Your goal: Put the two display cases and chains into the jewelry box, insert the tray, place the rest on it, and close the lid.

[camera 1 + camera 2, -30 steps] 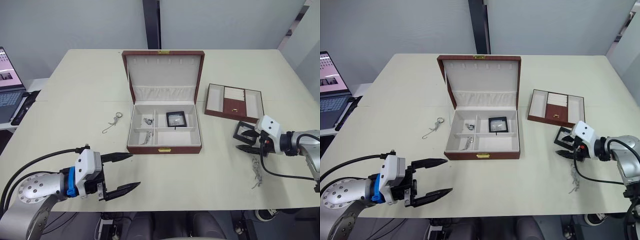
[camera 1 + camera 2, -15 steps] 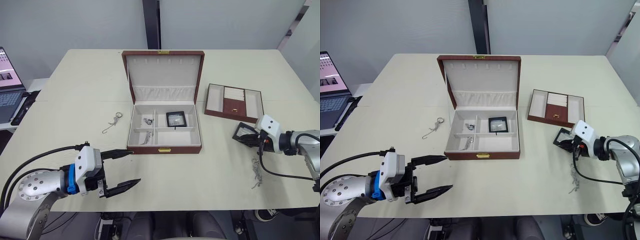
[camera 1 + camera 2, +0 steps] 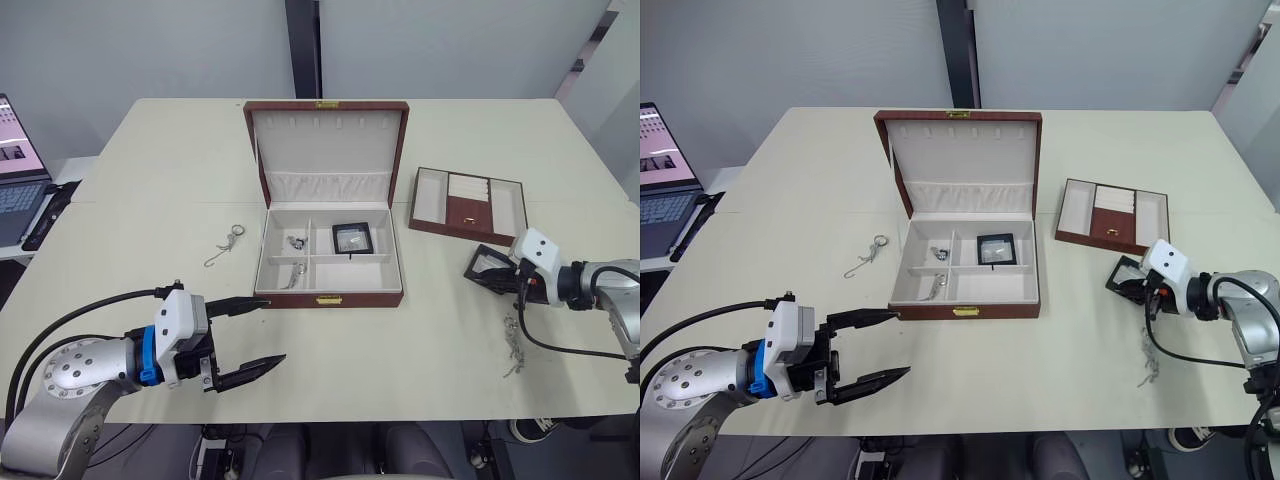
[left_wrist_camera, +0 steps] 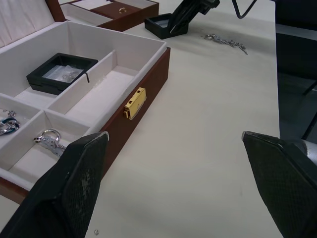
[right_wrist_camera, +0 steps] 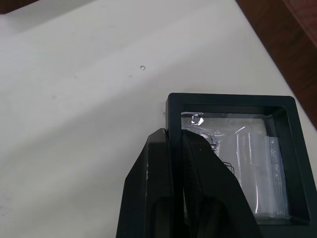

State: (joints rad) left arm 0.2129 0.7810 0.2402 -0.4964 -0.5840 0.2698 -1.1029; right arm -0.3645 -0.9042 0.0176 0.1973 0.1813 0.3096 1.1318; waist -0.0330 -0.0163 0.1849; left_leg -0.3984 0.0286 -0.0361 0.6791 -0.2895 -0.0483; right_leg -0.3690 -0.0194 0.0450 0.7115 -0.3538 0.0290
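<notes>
Head view: the jewelry box (image 3: 328, 245) lies open mid-table (image 3: 150, 200); the left gripper (image 3: 252, 335) is spread before it. Right wrist view: the right gripper (image 5: 182, 144) pinches the display case (image 5: 233, 168) rim.

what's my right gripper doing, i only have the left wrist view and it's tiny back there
Observer: The right gripper is shut on the edge of the second display case, a black frame with a clear window.
Operator: is that case off the table yet
Observer: Not yet. In the head view it sits on the table, in front of the tray.
Operator: anything left on the far side of the box from it
Observer: Yes, a chain with a ring lies on the table to the left of the jewelry box.
Operator: and near the right arm
Observer: A second loose chain lies in front of that gripper.
</notes>
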